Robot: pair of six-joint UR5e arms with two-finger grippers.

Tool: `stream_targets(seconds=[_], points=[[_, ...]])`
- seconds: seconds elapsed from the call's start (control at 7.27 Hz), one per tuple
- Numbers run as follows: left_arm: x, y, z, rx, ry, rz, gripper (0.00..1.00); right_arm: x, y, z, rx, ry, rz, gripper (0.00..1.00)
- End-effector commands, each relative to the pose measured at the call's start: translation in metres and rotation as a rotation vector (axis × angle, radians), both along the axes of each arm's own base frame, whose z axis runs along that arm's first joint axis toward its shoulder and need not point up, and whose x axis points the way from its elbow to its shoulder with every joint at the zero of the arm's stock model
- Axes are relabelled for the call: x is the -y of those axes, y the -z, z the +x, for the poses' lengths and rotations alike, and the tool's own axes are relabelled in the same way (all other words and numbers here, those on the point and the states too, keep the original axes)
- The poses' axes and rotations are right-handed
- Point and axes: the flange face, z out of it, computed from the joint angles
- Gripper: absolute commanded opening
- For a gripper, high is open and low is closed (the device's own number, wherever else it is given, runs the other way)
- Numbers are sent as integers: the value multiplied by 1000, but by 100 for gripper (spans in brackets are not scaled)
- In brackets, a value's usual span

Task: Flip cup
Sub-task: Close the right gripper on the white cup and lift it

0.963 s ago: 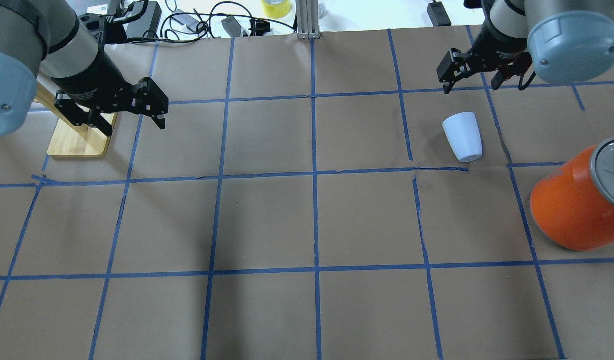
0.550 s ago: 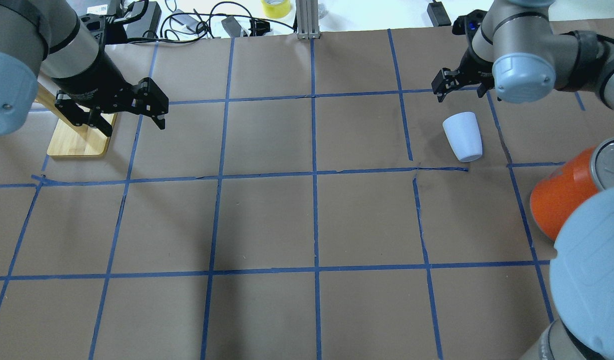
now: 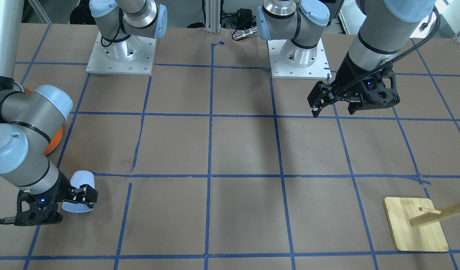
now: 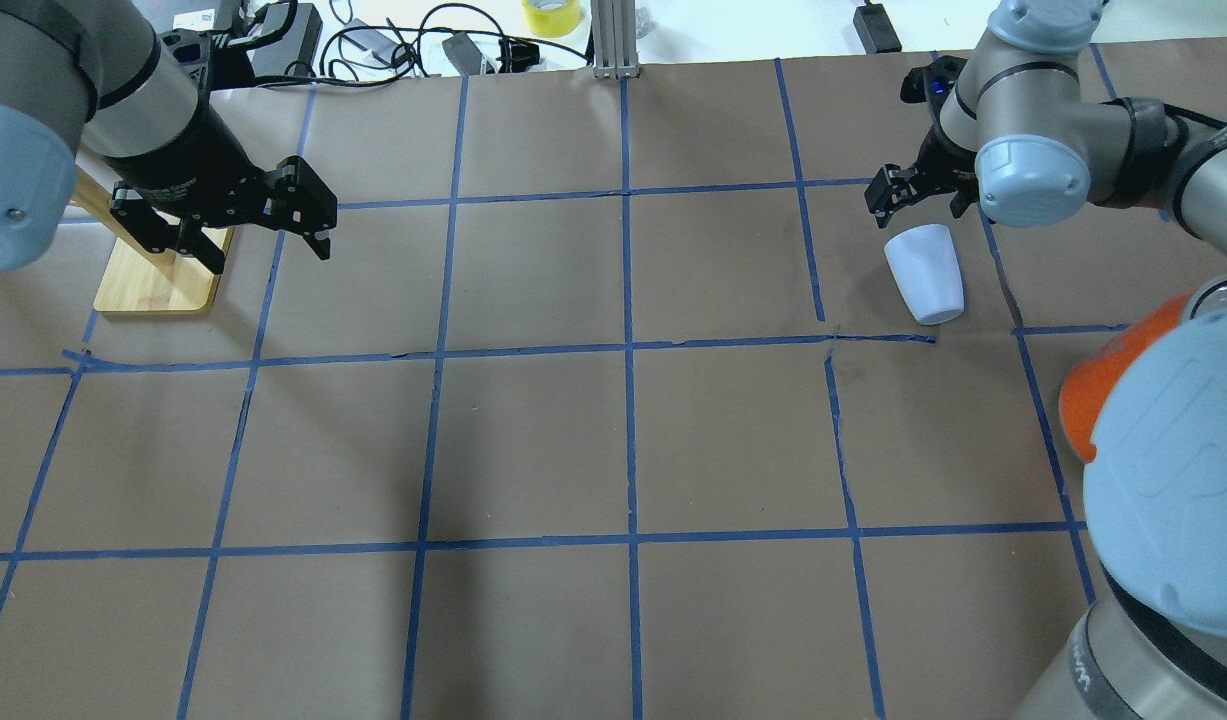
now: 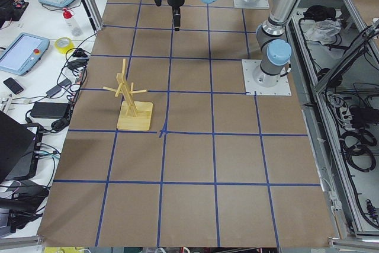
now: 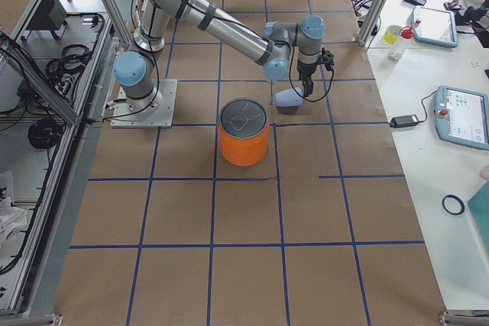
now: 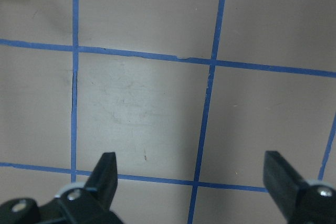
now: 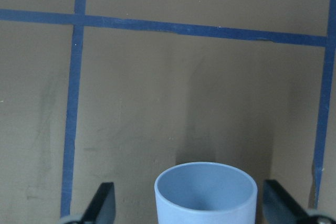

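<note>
The pale blue-white cup lies on its side on the brown paper, right of centre, with its open mouth toward the far edge. It also shows in the front view and the right side view. My right gripper is open and low, just beyond the mouth. In the right wrist view the mouth of the cup faces the camera between the spread fingers. Nothing is gripped. My left gripper is open and empty, held above the table at far left.
A large orange can with a silver lid stands near the cup on the robot's side, partly hidden by my right arm in the overhead view. A wooden peg stand sits under my left arm. Cables lie along the far edge.
My right gripper has moved down and closer to the cup's mouth, and the right elbow has swung in over the orange can. The cup and my left arm have not moved.
</note>
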Motion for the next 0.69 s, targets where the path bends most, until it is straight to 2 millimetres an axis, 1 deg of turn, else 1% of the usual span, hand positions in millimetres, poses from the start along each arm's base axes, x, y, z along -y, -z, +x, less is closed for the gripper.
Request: stream_targets(seconds=[0.0,0.41,0.55], points=[[0,0,0,0,0,0,100,-13,17,-2,-1,-37,37,100],[0,0,0,-2,0,0,100,-11,22,-4,2,-51,30,100],[0,0,0,0,0,0,100,-8,32,-5,-1,-51,23,100]])
